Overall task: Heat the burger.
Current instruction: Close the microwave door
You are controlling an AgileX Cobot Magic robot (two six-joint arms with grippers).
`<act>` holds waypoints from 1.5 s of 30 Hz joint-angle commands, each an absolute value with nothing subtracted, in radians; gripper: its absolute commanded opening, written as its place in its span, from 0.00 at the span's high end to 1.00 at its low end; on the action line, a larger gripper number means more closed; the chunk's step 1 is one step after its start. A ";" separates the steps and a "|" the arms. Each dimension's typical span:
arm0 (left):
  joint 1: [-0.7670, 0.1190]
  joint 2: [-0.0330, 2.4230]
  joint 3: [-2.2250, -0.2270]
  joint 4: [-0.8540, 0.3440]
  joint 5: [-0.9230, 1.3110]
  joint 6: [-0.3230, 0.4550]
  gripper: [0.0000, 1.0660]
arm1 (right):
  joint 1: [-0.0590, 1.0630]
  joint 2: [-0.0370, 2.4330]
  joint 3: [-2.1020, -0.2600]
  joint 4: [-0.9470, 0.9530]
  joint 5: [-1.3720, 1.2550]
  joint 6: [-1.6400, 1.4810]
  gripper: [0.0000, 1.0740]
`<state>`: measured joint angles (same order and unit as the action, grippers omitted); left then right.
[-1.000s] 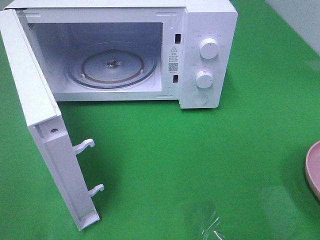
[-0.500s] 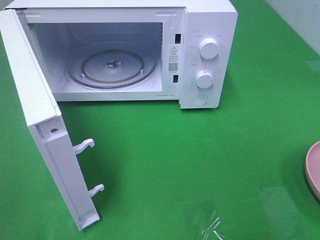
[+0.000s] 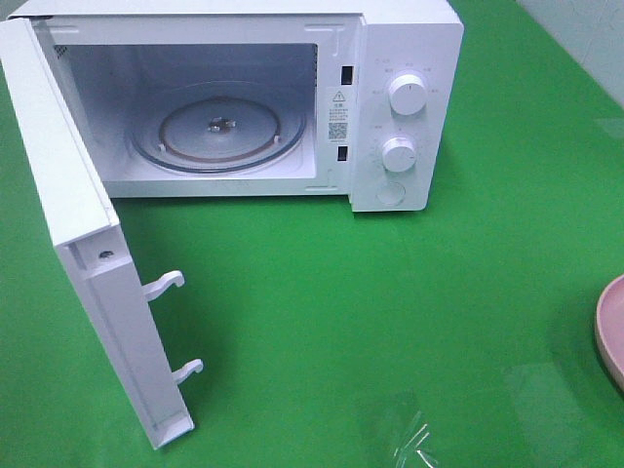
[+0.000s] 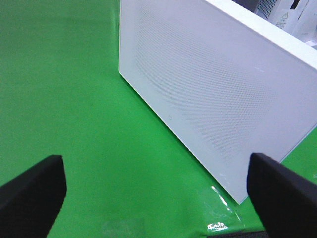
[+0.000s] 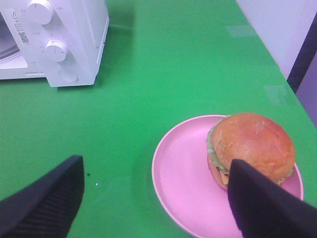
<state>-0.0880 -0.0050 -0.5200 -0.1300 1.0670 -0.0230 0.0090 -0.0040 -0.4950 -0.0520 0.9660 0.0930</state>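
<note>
Burger (image 5: 250,147) on pink plate (image 5: 181,178) near the surface's (image 3: 322,283) right edge, microwave (image 3: 405,58) door (image 3: 78,244) swung wide, green middle open, both jaws spread and seemingly empty, nothing shifted since before.

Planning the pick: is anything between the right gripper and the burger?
Nothing visible. The right gripper hangs open above the pink plate, with the burger by one finger and only bare plate between. The microwave door is already open.

Burger (image 5: 250,146) on pink plate (image 5: 181,178)
Upright, golden-brown bun, green lettuce frill; sits toward the plate's three o'clock edge.
</note>
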 commanded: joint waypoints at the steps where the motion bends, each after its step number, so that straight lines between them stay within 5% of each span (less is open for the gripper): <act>1: -0.086 -0.010 -0.515 -0.131 1.065 -0.022 0.15 | 0.001 -0.031 -0.495 -0.053 0.960 0.085 0.29; 45: -0.086 -0.010 -0.526 -0.127 1.049 -0.036 0.15 | 0.001 -0.031 -0.495 -0.053 0.960 0.085 0.29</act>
